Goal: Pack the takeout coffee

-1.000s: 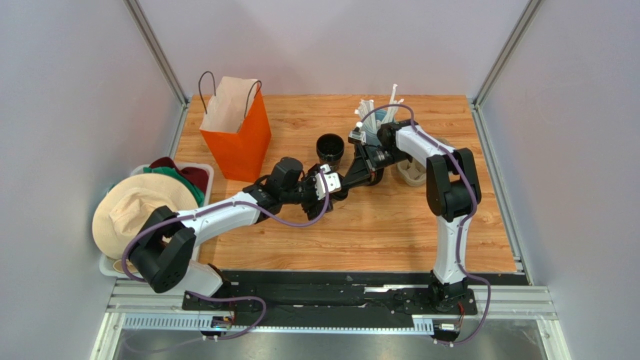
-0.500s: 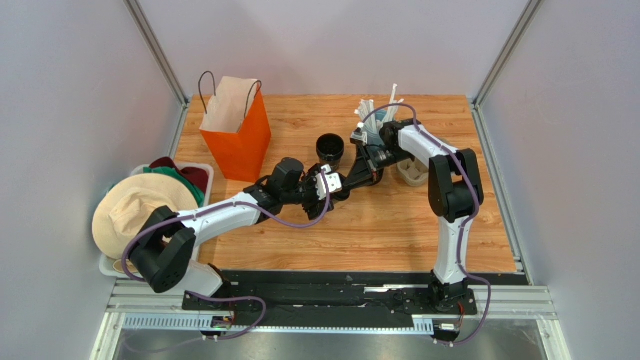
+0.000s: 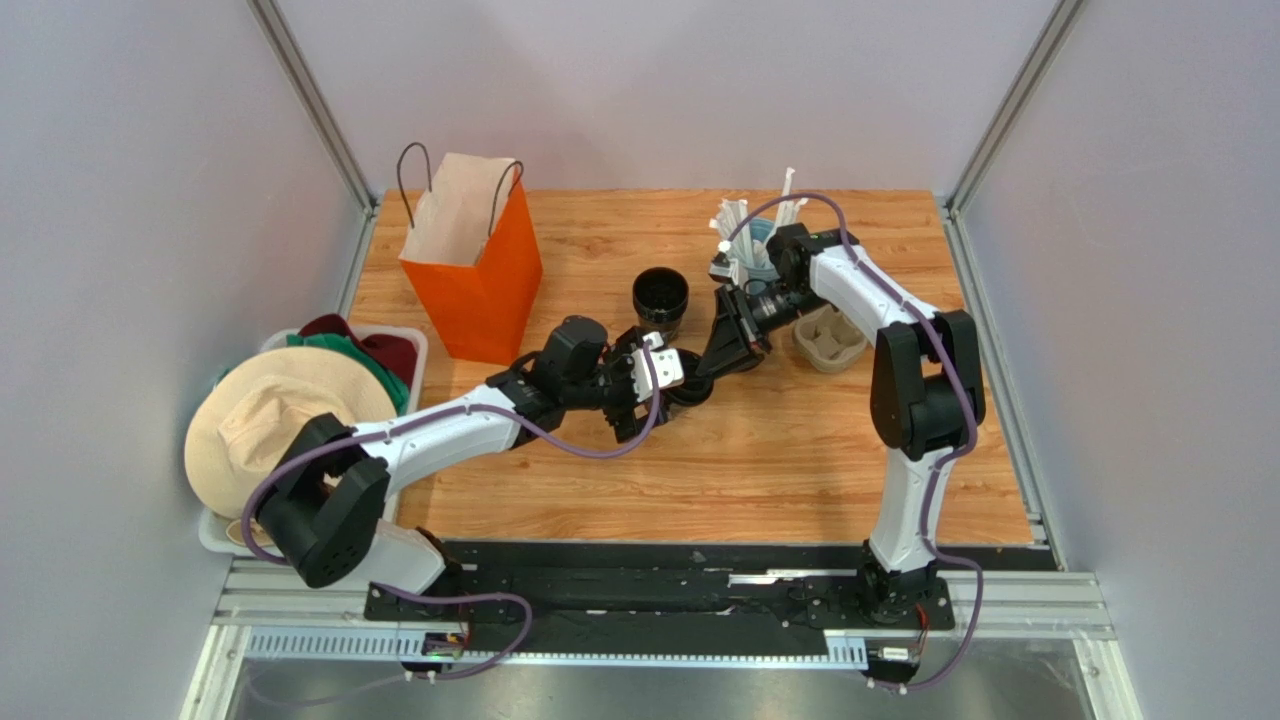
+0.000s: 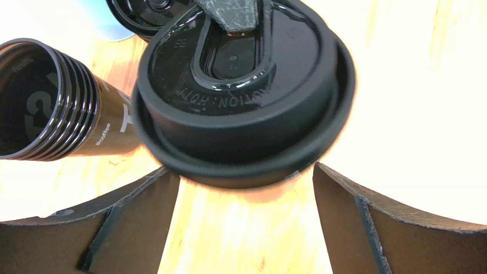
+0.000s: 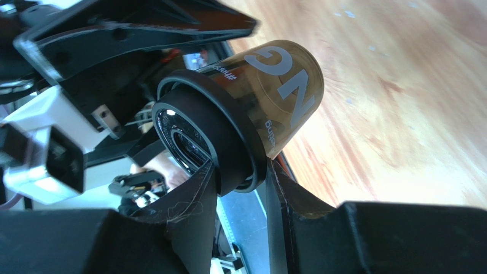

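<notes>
The takeout coffee (image 3: pixel 690 393) is a brown cup (image 5: pixel 280 97) with a black lid (image 4: pixel 240 85), upright near the table's middle. My right gripper (image 3: pixel 712 365) is shut on the lid's rim, one finger on each side (image 5: pixel 240 171). One right fingertip (image 4: pixel 234 14) reaches over the lid's top. My left gripper (image 3: pixel 666 375) faces the lid, with its jaws (image 4: pixel 246 174) open wide and the lid just ahead of them, touching neither finger.
A stack of dark cups (image 3: pixel 660 296) stands just behind the grippers. The orange paper bag (image 3: pixel 478 263) stands open at the back left. A pale blue cup of straws (image 3: pixel 751 233) and a cardboard cup tray (image 3: pixel 831 342) sit on the right. A bin of hats (image 3: pixel 301 405) is at far left.
My left jaws have opened wider round the lid. The right arm's elbow has moved slightly right, uncovering more of the cup tray, with the cup still in its grip.
</notes>
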Motion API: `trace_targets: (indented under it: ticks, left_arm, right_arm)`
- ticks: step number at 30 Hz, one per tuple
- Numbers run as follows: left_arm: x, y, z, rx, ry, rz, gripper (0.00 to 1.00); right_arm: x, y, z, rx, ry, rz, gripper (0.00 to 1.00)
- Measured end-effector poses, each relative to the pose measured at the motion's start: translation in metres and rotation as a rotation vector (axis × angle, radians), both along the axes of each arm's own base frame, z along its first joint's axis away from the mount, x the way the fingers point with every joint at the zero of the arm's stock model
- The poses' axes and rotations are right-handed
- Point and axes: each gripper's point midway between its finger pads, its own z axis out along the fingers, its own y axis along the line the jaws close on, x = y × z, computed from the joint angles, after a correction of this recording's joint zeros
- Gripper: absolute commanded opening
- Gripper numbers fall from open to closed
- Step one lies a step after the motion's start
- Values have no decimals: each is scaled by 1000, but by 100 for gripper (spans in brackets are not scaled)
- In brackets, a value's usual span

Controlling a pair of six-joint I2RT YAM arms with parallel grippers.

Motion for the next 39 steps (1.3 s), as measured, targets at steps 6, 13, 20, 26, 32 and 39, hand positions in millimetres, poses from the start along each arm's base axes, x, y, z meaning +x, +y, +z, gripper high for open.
trace_targets:
  ticks: [6,13,20,26,32,39]
  left_arm:
    - [-4,7,7,8,-27,-9,99]
    - [-3,29,6,30,-37,18,99]
    - [16,67,13,29,30,133,99]
    - [13,52,47,-31,140,106,99]
    - [12,30,70,-83,282,67,99]
    - [2,18,49,-67,509,66,99]
  right_arm:
    - [3,-9,-13,-112,-9,-23,6]
    - [6,-18,-27,-217,-28,-35,6]
    - [-2,-14,-39,-310,-59,9,6]
    - [-10,-8,-45,-370,-86,51,6]
    - [-10,-6,-48,-399,-103,61,6]
    - [-7,-2,-50,-405,-88,51,6]
